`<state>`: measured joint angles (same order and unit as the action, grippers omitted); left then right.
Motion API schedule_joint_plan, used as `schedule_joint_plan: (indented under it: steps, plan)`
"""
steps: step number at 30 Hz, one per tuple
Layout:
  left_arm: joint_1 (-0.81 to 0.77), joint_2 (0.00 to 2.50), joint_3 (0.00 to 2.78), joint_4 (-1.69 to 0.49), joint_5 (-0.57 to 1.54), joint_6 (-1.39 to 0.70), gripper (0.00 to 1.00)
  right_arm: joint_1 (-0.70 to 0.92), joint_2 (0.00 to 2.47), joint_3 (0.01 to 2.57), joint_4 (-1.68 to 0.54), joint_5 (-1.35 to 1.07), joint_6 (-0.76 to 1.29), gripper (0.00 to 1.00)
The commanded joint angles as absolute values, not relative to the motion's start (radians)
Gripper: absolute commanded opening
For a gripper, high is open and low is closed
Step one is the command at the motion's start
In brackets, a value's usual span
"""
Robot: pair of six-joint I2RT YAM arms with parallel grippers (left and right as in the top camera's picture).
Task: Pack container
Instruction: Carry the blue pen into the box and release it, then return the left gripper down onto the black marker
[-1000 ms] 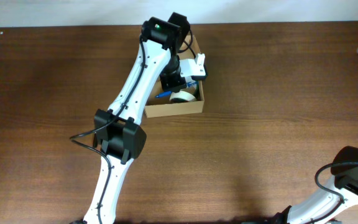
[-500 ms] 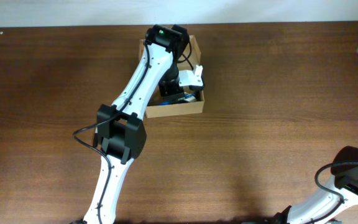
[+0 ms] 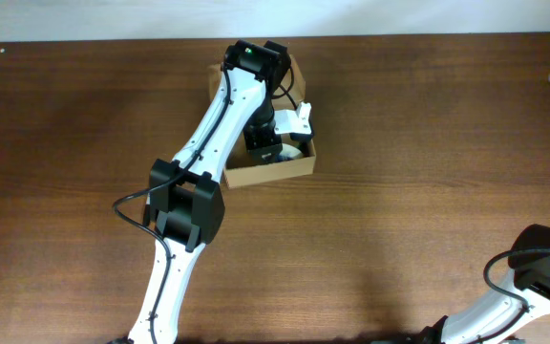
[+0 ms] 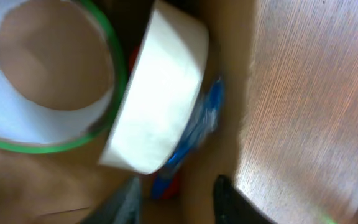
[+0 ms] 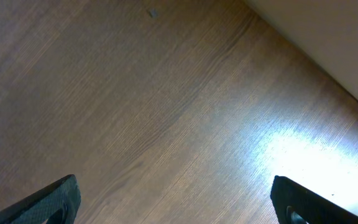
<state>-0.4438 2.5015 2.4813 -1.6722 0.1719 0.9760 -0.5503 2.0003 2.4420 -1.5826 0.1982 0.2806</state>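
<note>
The left end effector (image 4: 178, 200), fingers apart and empty, is down inside the container (image 3: 267, 175) on the counter (image 3: 428, 143). The right end effector (image 5: 179, 202), well apart from the container, gapes empty.

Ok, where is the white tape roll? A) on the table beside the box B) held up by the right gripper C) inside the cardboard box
C: the left wrist view shows the white tape roll inside the container, next to a green-edged roll.
</note>
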Motion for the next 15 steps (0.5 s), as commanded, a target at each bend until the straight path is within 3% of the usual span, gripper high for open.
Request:
schedule_joint_plan:
  steps: [1, 9, 15]
  plan:
    - [-0.445, 2.506, 2.472, -1.666, 0.187, 0.959, 0.47, -0.550, 2.004, 2.437, -1.582, 0.211, 0.277, 0.99]
    - [-0.445, 2.498, 2.472, -1.649, 0.160, 0.915, 0.50, -0.550, 2.004, 2.437, -1.582, 0.211, 0.277, 0.99]
    - [-0.429, 2.374, 2.472, -1.552, 0.015, 0.751, 0.54, -0.550, 2.004, 2.437, -1.582, 0.211, 0.277, 0.99]
